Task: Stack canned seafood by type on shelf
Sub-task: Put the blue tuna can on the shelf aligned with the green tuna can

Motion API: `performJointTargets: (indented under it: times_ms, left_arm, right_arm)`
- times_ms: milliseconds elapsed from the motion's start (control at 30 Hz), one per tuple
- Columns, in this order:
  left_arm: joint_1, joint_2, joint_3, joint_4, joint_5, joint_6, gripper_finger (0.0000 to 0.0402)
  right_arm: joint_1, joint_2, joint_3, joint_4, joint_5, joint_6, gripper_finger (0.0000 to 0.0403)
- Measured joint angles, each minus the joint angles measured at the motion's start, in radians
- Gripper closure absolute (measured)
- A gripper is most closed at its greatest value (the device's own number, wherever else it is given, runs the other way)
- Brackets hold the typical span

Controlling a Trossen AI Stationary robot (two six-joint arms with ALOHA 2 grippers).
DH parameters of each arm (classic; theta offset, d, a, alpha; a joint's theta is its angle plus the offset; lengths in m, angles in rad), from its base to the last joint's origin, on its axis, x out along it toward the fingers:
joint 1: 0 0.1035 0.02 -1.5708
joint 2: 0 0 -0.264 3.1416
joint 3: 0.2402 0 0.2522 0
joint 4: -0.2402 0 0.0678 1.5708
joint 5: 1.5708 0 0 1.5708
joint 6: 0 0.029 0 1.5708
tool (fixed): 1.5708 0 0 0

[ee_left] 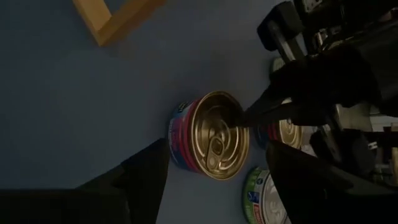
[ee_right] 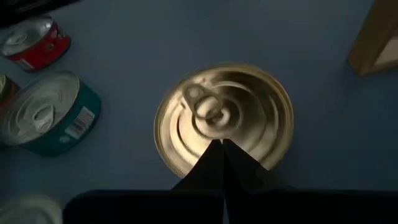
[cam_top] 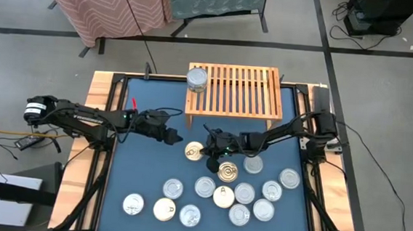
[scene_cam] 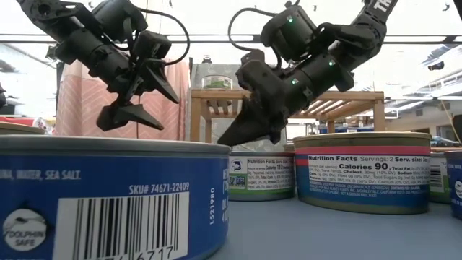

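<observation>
Hovering over the gold-topped tin (ee_right: 224,118), the right gripper (ee_right: 222,146) has its fingers pressed tight together, tips resting on or just above the lid near the pull tab, and it holds nothing. That tin sits on the blue bench (cam_top: 144,177) just in front of the shelf (cam_top: 233,92), at the far edge of the main cluster. In the left wrist view the same tin shows a red and blue label, with the right gripper's closed tips coming down on its rim.

Near the front of the bench, the rest of the tins (cam_top: 223,197) lie scattered in a loose group: mostly silver tops, a couple cream, one gold with a spiral lid just beside the right gripper. From bench height, a blue-labelled tin (scene_cam: 108,195) fills the foreground, and a red-and-blue one (scene_cam: 361,173) stands further in.

Off to the left of the gold-topped tin, the left gripper (cam_top: 172,136) hangs above the bench with its fingers spread fairly wide, empty, aimed at the same tin from the other side. The two grippers are near each other but apart.

Further back, the shelf stands at the far edge of the bench. One silver tin (cam_top: 196,79) is on its slatted top, at the left end.
</observation>
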Motion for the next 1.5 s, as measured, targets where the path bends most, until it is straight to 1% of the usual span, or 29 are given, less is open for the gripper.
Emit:
performJointTargets:
  times_ms: [233,367,500,600,700,967,1167,1267,1500]
  left_arm:
    - [0.0,0.005,0.0,-0.005,-0.01,-0.034,0.0129]
    - [-0.003,0.036,0.0,0.003,-0.012,-0.072,0.0129]
    - [-0.003,0.088,0.0,0.09,0.003,-0.095,0.0129]
    - [-0.009,0.137,0.001,0.197,0.022,-0.121,0.0129]
    - [-0.016,0.178,0.0,0.25,0.026,-0.131,0.0129]
    - [-0.016,0.187,0.0,0.254,0.02,-0.131,0.0129]
    - [-0.016,0.187,0.0,0.245,0.075,-0.15,0.0129]
    - [-0.022,0.187,0.0,0.215,0.098,-0.152,0.0129]
    - [-0.035,0.191,0.0,0.207,0.068,-0.178,0.0129]
  right_arm:
    - [0.001,-0.002,0.001,-0.043,0.029,-0.006,0.0403]
    - [0.001,-0.008,0.006,-0.11,0.049,-0.01,0.0403]
    - [0.007,-0.008,0.006,-0.129,0.056,-0.035,0.0403]
    - [0.009,-0.006,0.005,-0.131,0.06,-0.037,0.0403]
    - [0.01,-0.007,0.005,-0.156,0.078,-0.035,0.0403]
    - [0.018,0.002,-0.006,-0.144,0.107,-0.052,0.0403]
    - [0.018,0.007,-0.016,-0.129,0.117,-0.065,0.0403]
    - [0.018,0.007,-0.016,-0.13,0.124,-0.068,0.0403]
    - [0.023,0.005,-0.049,-0.089,0.143,-0.058,0.0403]
